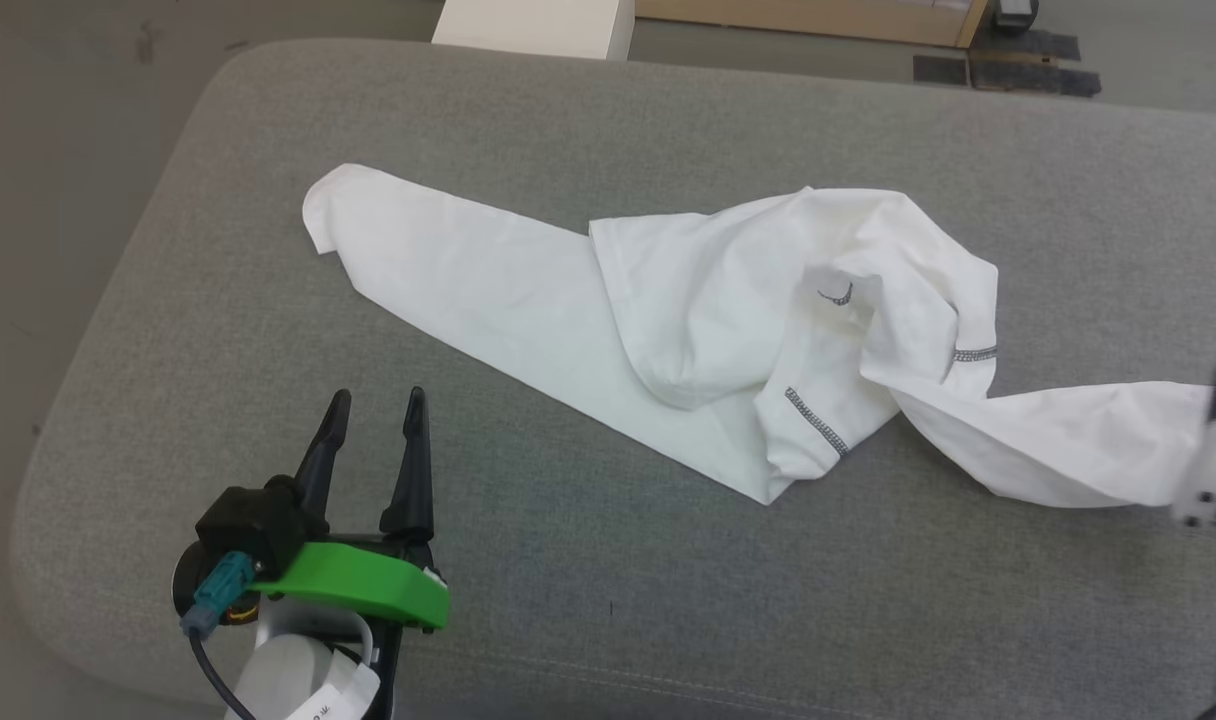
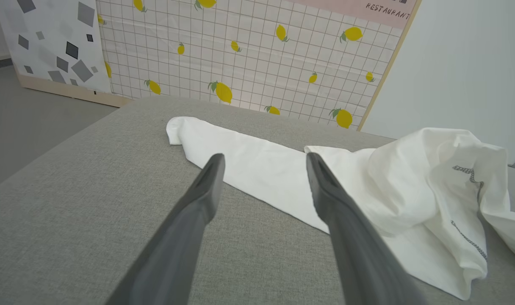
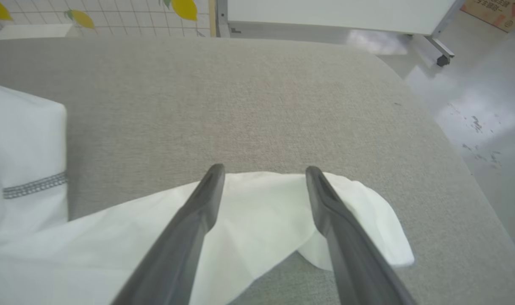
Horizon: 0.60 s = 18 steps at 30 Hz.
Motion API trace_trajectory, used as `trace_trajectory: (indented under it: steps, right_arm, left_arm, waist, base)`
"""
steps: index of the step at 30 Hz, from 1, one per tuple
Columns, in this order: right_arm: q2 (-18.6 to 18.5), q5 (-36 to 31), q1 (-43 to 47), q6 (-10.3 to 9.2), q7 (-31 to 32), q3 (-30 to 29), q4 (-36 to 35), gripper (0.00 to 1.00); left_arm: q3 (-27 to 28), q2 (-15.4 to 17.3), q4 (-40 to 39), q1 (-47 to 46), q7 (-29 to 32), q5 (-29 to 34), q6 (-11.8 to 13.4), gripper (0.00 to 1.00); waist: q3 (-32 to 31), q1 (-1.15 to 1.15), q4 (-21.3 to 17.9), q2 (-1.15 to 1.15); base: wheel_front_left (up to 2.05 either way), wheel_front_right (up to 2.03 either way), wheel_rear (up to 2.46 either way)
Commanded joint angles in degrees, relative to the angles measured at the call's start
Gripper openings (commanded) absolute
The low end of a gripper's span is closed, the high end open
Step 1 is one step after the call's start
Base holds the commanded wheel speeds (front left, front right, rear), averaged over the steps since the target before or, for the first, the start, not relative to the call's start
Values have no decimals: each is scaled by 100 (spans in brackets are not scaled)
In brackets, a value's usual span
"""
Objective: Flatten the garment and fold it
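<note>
Lying across the middle of the grey fabric-covered worktop (image 1: 568, 600), the garment (image 1: 688, 330) is sprawling unflattened. One long flat tongue of it is reaching toward the far left. A bunched heap is rising in the middle, with dark grey stitching (image 1: 816, 420) showing along its folds. A narrow twisted tail is trailing off to the right.

The right tool (image 3: 264, 167) is hovering over the tip of that tail with its two dark fingers spread apart, and white cloth is lying beneath and between them. I cannot tell whether the fingers are touching the cloth.

The left tool (image 1: 378, 395) is hanging over the near left of the worktop, apart from the garment. Its fingers are likewise spread, gripping nothing and pointing toward the flat tongue.

Past the worktop's far edge a white box (image 1: 538, 25) is standing on the floor, and a panel printed with lemons on a grid (image 2: 249, 55) is rising behind.
</note>
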Motion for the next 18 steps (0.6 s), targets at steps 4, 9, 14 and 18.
trace_trajectory:
  steps: [4,9,14,18]
  right_arm:
    - [176,566,556,-9,-498,1332,-909,100]
    - [135,933,1057,-9,-165,3003,-1494,100]
    - [-225,803,979,-9,462,3791,-1165,100]
    - [-355,724,663,-9,710,3923,-792,100]
  left_arm:
    - [27,-24,-43,-2,-22,84,-27,100]
    - [72,-24,-123,-9,-22,102,-27,100]
    - [50,-24,-174,-87,-22,96,-27,100]
    - [0,-24,-184,-149,-22,79,-28,100]
  waist:
    - [-136,0,-62,0]
    - [-87,0,-127,0]
    - [69,0,-105,0]
    - [200,0,-50,0]
  base:
    - [0,0,0]
    - [0,0,0]
    - [0,0,0]
    - [0,0,0]
